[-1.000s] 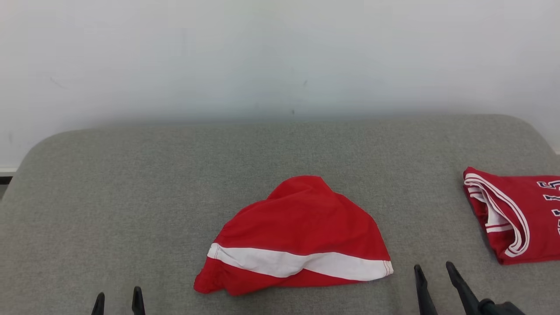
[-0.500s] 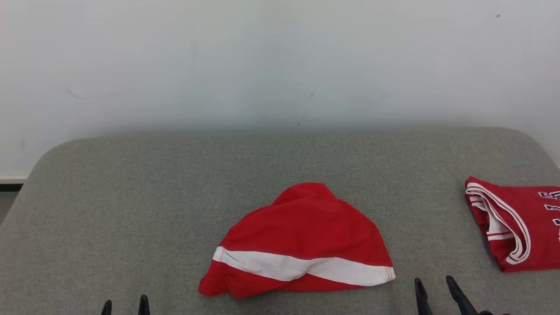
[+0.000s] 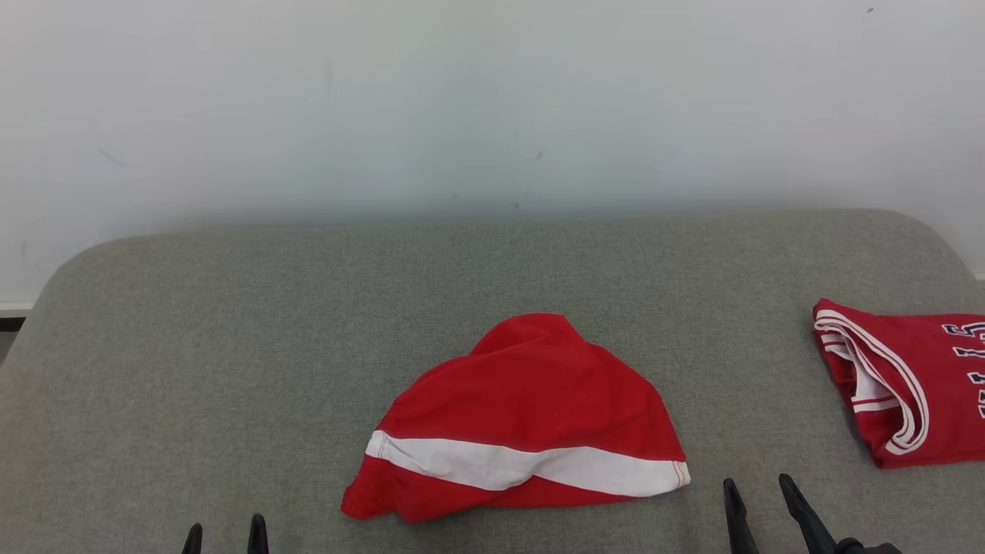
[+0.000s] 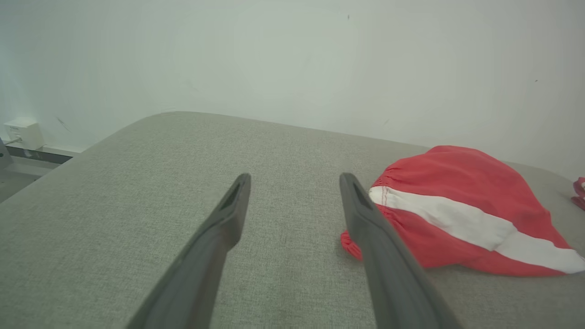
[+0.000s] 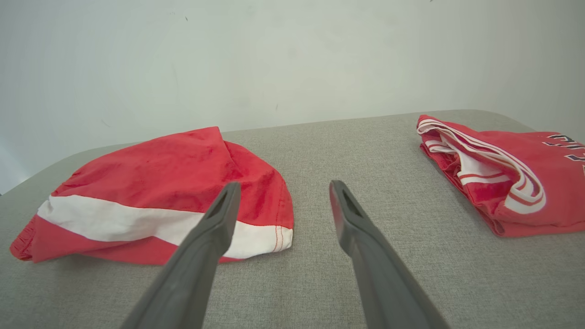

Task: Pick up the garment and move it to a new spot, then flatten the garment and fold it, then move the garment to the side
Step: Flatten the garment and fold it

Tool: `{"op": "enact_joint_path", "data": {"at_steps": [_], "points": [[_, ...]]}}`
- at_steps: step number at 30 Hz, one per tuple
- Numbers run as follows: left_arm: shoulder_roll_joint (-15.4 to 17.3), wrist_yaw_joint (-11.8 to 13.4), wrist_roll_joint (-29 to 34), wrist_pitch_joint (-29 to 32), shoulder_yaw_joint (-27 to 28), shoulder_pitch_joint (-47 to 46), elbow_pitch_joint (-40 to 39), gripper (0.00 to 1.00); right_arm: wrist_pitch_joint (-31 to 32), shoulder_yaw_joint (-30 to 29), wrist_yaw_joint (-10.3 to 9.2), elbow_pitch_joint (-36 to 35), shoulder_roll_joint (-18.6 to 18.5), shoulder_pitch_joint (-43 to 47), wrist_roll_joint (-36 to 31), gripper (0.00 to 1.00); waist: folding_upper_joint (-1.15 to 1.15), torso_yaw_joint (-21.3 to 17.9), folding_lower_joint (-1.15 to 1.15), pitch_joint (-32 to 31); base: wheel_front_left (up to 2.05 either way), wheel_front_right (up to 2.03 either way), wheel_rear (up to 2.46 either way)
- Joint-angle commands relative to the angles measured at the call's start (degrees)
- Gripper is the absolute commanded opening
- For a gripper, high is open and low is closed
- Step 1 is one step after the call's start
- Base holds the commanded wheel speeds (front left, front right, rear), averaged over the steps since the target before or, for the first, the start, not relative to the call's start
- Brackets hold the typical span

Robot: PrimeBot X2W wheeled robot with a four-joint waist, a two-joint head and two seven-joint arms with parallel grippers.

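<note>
- Middle of the grey cushion (image 3: 231, 346), toward the near edge: that's where the red garment (image 3: 523, 385) sits, in a rumpled heap. It's not flattened and not folded.
- It has a wide white band (image 3: 492, 465) slanting across the lower part. The end on the robot's left is bunched up like an elastic edge, and the right end finishes in a stitched hem.
- The left gripper (image 3: 225, 531) pokes in at the bottom left of the head view, with its fingers spread apart and nothing between them. It's near the garment's gathered end but clear of it. In the left wrist view the fingers point out over bare grey fabric, with the heap off to one side.
- The right gripper (image 3: 756, 485) is at the bottom right, also with fingers apart and empty. It's close to the hemmed corner of the garment but not touching it. In the right wrist view one finger overlaps the garment left of that corner, though the head view shows a gap between them.
- A folded red jersey (image 3: 900, 385) with white trim and dark lettering lies well off to the right on the same cushion. The frame edge cuts part of it off.
- Behind everything is a plain white wall (image 3: 492, 100). The left wrist view catches a small white box (image 4: 23, 132) at its foot.
</note>
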Motion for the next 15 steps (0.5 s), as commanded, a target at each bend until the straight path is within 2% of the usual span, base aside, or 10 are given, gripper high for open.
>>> {"op": "enact_joint_path", "data": {"at_steps": [1, 7, 9, 10, 12, 15], "points": [[-0.1, -0.3, -0.4, -0.2, -0.1, -0.4, 0.2, 1.0, -0.3, 0.1, -0.13, 0.0, 0.1, -0.6, -0.3, 1.0, 0.0, -0.1, 0.0, 0.1, 0.0, 0.0, 0.0], [-0.1, -0.3, -3.0, -0.1, -2.2, -2.5, 4.2, 1.0, -0.4, 0.2, -0.13, -0.4, 0.0, -1.4, -0.4, 1.0, 0.0, -0.6, 0.0, 0.6, 0.0, 0.0, 0.0], [0.4, -0.3, -4.9, -0.2, -4.7, -4.6, 7.1, 1.0, -0.3, 0.4, -0.13, -0.5, -0.1, -1.8, -0.4, 1.0, 0.0, -0.6, 0.0, 0.9, 0.0, 0.0, 0.0], [2.4, -0.3, -7.5, 1.2, -8.4, -7.8, 10.3, 1.0, -0.3, 0.8, -0.13, -0.5, -0.1, -2.0, -0.4, 1.0, 0.0, -0.8, 0.0, 1.2, 0.0, 0.0, 0.0], [4.1, -0.3, -12.6, 5.7, -13.4, -11.6, 12.9, 1.0, -0.3, 1.3, -0.13, -0.3, -0.2, -2.2, -0.2, 1.0, 0.0, -1.0, 0.0, 1.7, 0.0, 0.0, 0.0], [8.0, -0.3, -18.5, 11.0, -18.2, -17.3, 16.0, 1.0, -0.2, 2.2, -0.13, -0.2, -0.2, -3.1, -0.2, 1.0, 0.0, -1.5, 0.0, 2.5, 0.0, 0.0, 0.0]]}}
